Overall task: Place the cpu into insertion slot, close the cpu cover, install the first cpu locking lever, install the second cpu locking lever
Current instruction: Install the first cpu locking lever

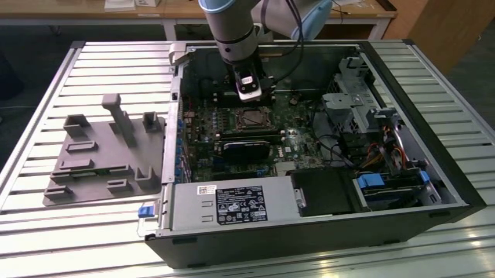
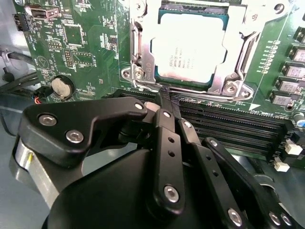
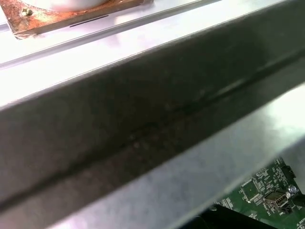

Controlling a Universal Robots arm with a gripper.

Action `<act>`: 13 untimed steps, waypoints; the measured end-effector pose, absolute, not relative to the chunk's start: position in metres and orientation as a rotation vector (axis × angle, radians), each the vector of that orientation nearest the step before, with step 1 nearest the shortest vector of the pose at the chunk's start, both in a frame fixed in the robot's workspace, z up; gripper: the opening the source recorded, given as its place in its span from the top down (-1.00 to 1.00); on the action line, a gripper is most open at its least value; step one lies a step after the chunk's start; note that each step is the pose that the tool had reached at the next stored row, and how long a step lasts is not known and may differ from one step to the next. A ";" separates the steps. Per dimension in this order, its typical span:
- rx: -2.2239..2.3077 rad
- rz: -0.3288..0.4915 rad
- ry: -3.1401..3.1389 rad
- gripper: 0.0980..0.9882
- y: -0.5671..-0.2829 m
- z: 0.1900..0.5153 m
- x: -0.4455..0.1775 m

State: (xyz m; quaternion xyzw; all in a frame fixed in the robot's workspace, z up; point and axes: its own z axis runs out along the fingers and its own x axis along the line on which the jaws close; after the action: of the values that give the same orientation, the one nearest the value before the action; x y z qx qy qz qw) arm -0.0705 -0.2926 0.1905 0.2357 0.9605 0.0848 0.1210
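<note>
The cpu (image 2: 189, 46) lay in the insertion slot (image 1: 251, 119) with the cpu cover (image 2: 143, 45) flat down around it. In the second wrist view the gripper (image 2: 166, 98) held its fingers (image 2: 167, 129) pressed together on nothing. Their tips were at the socket's edge by the memory slots (image 2: 228, 124), just clear of the chip.

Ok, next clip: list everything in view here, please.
table: one, silvery slats, under everything
computer case: one, black, open, on the table
fixture tray: one, grey, on the table
motherboard: one, green, inside the case
insertion slot: one, silver-framed, on the motherboard
cpu: one, silvery-grey, in the insertion slot
cpu cover: one, shiny silver, down around the cpu
arm: one, grey, reaching into the case
gripper: one, black, shut, beside the insertion slot
</note>
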 end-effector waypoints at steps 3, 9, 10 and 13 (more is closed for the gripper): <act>0.689 0.248 2.805 0.98 -0.293 0.191 -0.071; 0.689 0.247 2.805 0.98 -0.293 0.190 -0.071; 0.689 0.247 2.805 0.98 -0.293 0.189 -0.071; 0.689 0.247 2.806 0.98 -0.293 0.189 -0.071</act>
State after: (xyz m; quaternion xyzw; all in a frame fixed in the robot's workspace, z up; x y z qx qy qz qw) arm -0.0706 -0.2930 0.1885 0.2358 0.9605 0.0846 0.1208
